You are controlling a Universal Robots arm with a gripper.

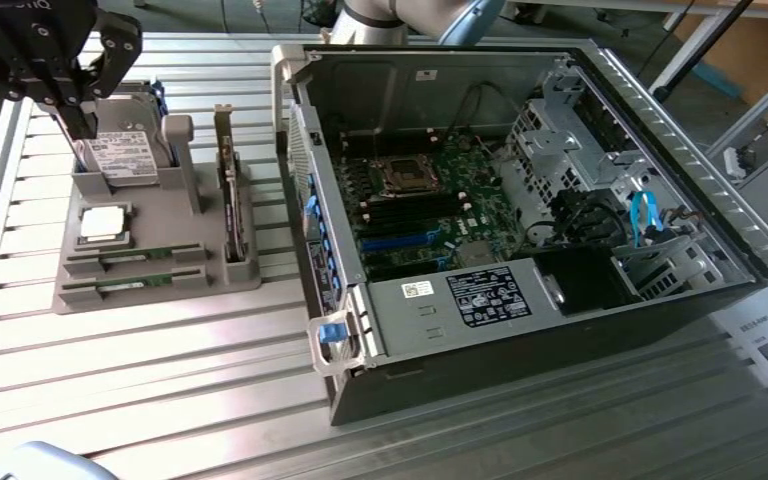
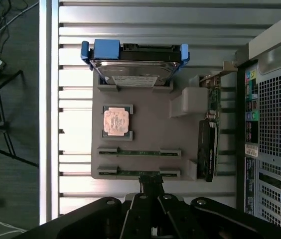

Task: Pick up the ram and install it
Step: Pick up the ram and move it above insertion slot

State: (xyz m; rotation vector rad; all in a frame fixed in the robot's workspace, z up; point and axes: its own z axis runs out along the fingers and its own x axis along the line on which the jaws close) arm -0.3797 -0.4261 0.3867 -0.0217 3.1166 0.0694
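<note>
Ram stick standing on edge in the outermost slot of the grey holder, twin stick just beside it, both untouched.

Exterior view first: gripper hanging above the holder at the exterior view's left, fingers pressed together, carrying nothing. Hard drive, CPU chip and expansion card parked in separate pockets, probably for known spots and an edge-up pinch. Computer case on its side at the exterior view's right, open, motherboard facing up, likely for a straight drop-in.

Over to the wrist view: looking straight down, closed fingertips lined up near the middle of the ram stick, twin stick one slot along. Alignment plain here, height over the holder plainer from outside.
</note>
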